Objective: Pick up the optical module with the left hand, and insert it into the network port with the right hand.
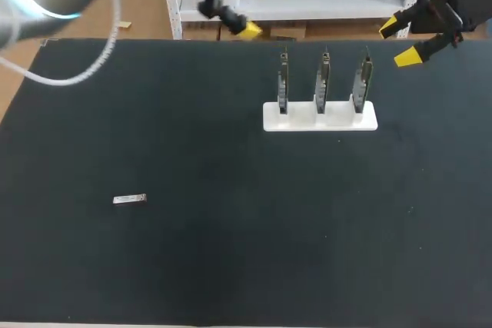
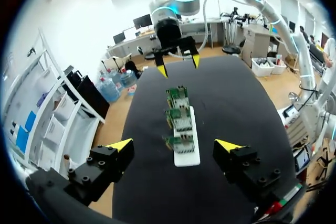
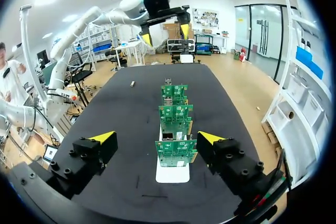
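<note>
The optical module (image 1: 129,199), a small silver bar, lies flat on the dark table at the front left; in the right wrist view the module (image 3: 132,83) is a tiny strip far ahead. Three upright circuit boards (image 1: 323,81) with network ports stand in a white holder (image 1: 320,117) at the back right. My left gripper (image 1: 250,8) hangs open and empty over the table's far edge, left of the boards. My right gripper (image 1: 398,41) is open and empty just right of the boards. Each wrist view looks along the board row (image 2: 178,121) (image 3: 176,129), between open fingers (image 2: 121,144) (image 3: 210,137).
A white cable (image 1: 77,74) from my left arm loops over the table's back left corner. The dark mat (image 1: 254,251) stretches between the module and the holder (image 2: 186,157) (image 3: 172,173).
</note>
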Robot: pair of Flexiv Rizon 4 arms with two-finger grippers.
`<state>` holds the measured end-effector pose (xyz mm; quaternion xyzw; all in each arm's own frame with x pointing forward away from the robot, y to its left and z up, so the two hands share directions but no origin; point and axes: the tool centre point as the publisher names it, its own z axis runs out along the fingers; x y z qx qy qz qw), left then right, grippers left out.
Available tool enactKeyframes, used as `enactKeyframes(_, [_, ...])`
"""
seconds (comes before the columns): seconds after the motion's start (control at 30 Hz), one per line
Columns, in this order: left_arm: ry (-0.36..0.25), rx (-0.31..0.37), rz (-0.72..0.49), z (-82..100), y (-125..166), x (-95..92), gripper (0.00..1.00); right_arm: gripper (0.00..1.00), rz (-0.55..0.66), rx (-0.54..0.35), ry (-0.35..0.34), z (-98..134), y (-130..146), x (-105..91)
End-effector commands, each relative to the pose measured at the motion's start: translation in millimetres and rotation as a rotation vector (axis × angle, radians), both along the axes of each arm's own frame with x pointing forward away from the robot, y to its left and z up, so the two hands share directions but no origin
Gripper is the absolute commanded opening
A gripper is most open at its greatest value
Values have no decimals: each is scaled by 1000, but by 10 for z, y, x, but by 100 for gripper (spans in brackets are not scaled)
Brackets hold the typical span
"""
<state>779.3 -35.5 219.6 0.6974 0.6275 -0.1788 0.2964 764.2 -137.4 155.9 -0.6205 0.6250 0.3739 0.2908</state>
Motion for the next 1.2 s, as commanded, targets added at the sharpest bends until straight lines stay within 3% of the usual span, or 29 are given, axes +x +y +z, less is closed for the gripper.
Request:
enactKeyframes(0.03, [-91,85,118,188,482,-501,100,100,-5,-1,-4,1,2,-26])
enactKeyframes(0.53, [-59,410,251,-40,1436,-1071,100,100,-5,-1,-4,1,2,-26])
enactKeyframes(0.77, [15,514,282,-236,1668,-1370,100,100,-5,-1,-4,1,2,-26])
enactKeyframes(1.2, [138,459,296,-742,1830,-1788,100,100,-5,-1,-4,1,2,-26])
